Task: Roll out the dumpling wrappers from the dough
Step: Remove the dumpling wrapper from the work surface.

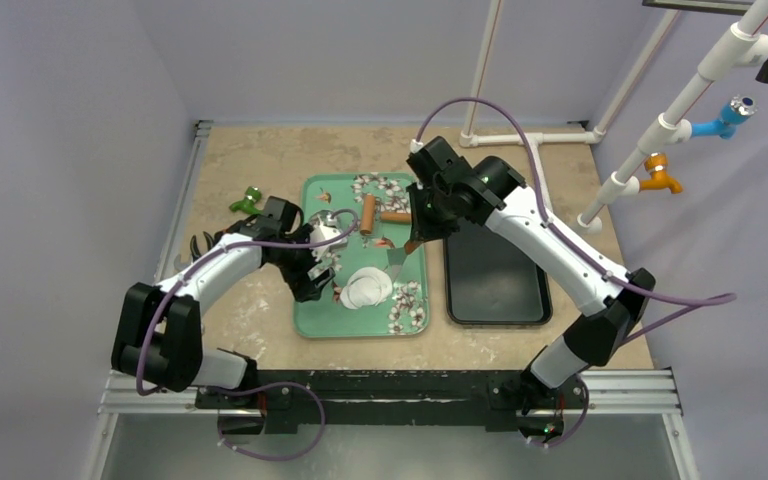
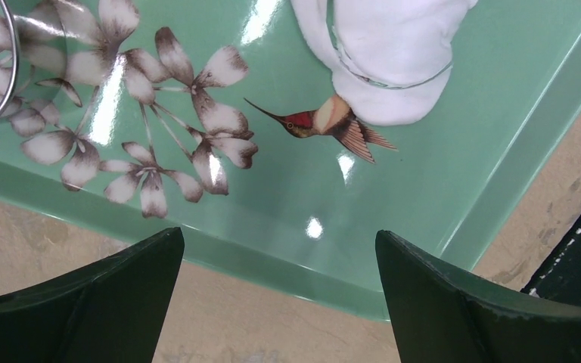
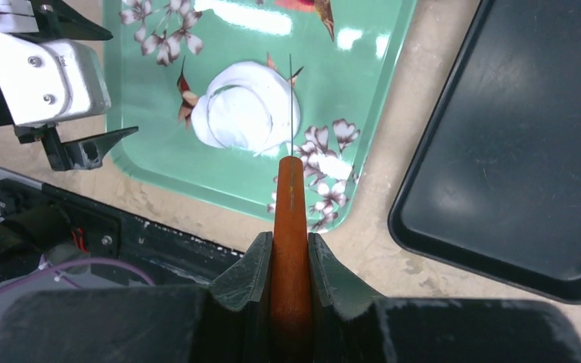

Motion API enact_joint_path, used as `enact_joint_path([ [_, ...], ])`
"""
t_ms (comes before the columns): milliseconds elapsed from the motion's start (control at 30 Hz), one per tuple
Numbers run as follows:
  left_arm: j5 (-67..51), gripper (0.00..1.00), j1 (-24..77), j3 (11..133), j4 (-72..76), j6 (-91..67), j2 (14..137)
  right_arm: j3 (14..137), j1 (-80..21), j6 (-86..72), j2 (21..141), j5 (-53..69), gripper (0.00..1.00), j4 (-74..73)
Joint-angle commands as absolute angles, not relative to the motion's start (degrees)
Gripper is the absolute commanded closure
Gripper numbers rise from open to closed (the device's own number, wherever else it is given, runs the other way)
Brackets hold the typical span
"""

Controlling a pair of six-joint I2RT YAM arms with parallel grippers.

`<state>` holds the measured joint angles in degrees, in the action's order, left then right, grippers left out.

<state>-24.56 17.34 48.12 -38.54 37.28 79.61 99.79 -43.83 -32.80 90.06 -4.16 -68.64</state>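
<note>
Left end effector (image 2: 278, 233) wide at tray (image 2: 492, 189) rim; right end effector (image 3: 290, 240) tight on scraper handle (image 3: 290, 189)

Pale lavender walls (image 1: 360, 50); beige mottled table (image 1: 250, 150); white pipes (image 1: 666, 128) right.

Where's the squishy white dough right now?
In the top view, the dough lies flat on the green tray, toward its near end, left of the black tray and beside the scraper held by the right tool.

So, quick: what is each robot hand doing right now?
Left hand: open, holding nothing.
Right hand: closed on an orange-brown tool handle.
</note>
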Motion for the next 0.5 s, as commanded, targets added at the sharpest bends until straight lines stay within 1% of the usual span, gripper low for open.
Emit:
enact_joint_path([
  [0, -21.31, 0.0, 17.75, 49.75, -36.85, 37.58, 79.11, 100.34, -43.95, -31.01, 91.15, -5.99, 1.0, -64.73],
  [167, -23.79, 0.0, 17.56, 50.04, -37.62, 37.44, 76.36, 100.09, -44.01, -20.08, 89.59, -4.3, 1.0, -59.47],
  [233, -24.02, 0.0, 17.22, 50.08, -37.52, 37.19, 74.43, 98.14, -44.01, -15.34, 88.01, -7.87, 1.0, -55.79],
  [333, -21.69, 0.0, 15.79, 50.48, -37.3, 36.32, 74.22, 94.83, -44.12, -8.5, 85.5, -9.43, 1.0, -50.75],
  [467, -21.46, 0.0, 12.77, 50.37, -36.83, 35.97, 75.17, 93.74, -44.39, 2.6, 83.59, -10.11, 1.0, -49.2],
])
